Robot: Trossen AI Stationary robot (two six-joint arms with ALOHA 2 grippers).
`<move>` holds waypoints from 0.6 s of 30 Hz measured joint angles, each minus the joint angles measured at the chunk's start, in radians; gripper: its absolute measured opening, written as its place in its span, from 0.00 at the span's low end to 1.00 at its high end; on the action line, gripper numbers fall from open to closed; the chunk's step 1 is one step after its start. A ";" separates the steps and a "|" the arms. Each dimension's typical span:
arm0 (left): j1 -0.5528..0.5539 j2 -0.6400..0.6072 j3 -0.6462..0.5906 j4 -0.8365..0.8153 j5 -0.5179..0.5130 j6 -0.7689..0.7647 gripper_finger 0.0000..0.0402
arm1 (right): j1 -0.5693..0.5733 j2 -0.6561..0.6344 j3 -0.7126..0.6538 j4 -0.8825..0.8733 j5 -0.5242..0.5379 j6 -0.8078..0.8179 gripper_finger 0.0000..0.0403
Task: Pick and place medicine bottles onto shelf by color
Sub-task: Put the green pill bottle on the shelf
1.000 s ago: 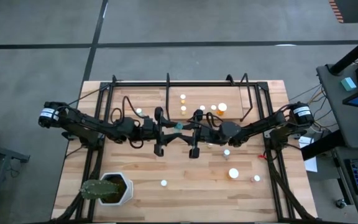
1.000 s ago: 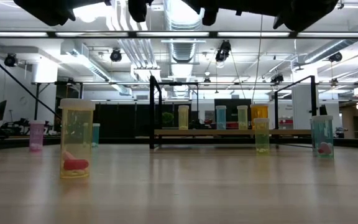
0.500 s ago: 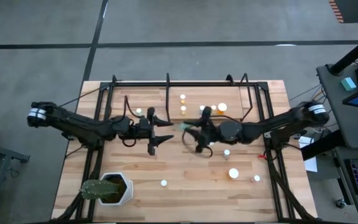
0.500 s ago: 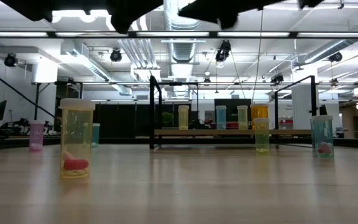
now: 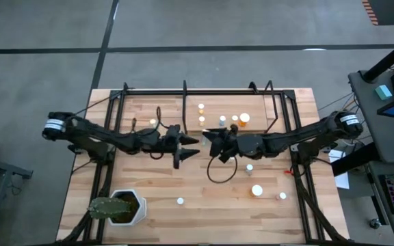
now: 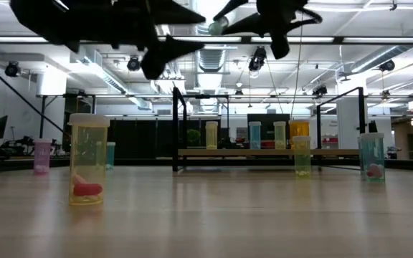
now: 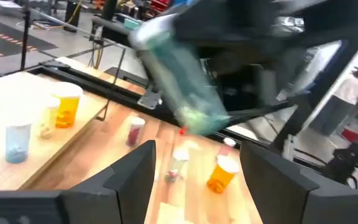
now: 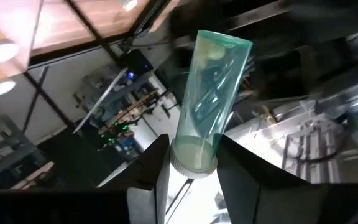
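Note:
My right gripper [image 5: 208, 139] is over the table's middle, high above it, shut on a teal-green medicine bottle [image 8: 213, 93]. The bottle lies across the gripper's fingertips, side-on to my left gripper [image 5: 191, 146]. My left gripper [image 7: 197, 163] is open and stands just short of the bottle [image 7: 179, 81], touching nothing. The light-wood shelf [image 5: 255, 109] stands at the far side with several bottles upright on it [image 5: 201, 107]. Other bottles stand on the tabletop, among them one at the right [image 5: 257, 190] and a yellowish one near the front [image 6: 88, 161]. My right gripper pinches the teal-green bottle at its pale cap end [image 8: 194, 157] between its two fingers [image 8: 153, 168]. The bottle's body runs crosswise to the fingertips. The fingers come about level from the table's right side. The bottle is lifted clear, far above the tabletop [image 6: 217, 27].
A white hexagonal plant pot [image 5: 120, 207] stands at the near left corner. Black metal bars [image 5: 185, 102] frame the shelf and the table's sides. Loose bottles stand at the near right [image 5: 282, 196] and near middle [image 5: 180, 201]. A black cable loop [image 5: 221, 171] hangs under the right arm.
Both grippers have turned about their wrists over the table's middle and now show lower in the low view. The teal-green bottle has stayed between the two grippers, high above the table.

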 joint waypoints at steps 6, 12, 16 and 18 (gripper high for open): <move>0.026 0.083 0.000 0.158 0.165 -0.031 0.54 | 0.009 0.026 0.028 0.009 0.003 -0.071 0.25; 0.049 0.081 0.004 0.162 0.169 -0.045 0.54 | 0.018 0.026 0.027 0.007 -0.009 -0.084 0.25; 0.061 0.082 0.016 0.168 0.169 -0.044 0.54 | 0.024 0.026 0.027 0.003 -0.051 -0.088 0.25; 0.061 0.083 0.023 0.168 0.169 -0.044 0.54 | 0.024 0.026 0.027 0.002 -0.054 -0.090 0.25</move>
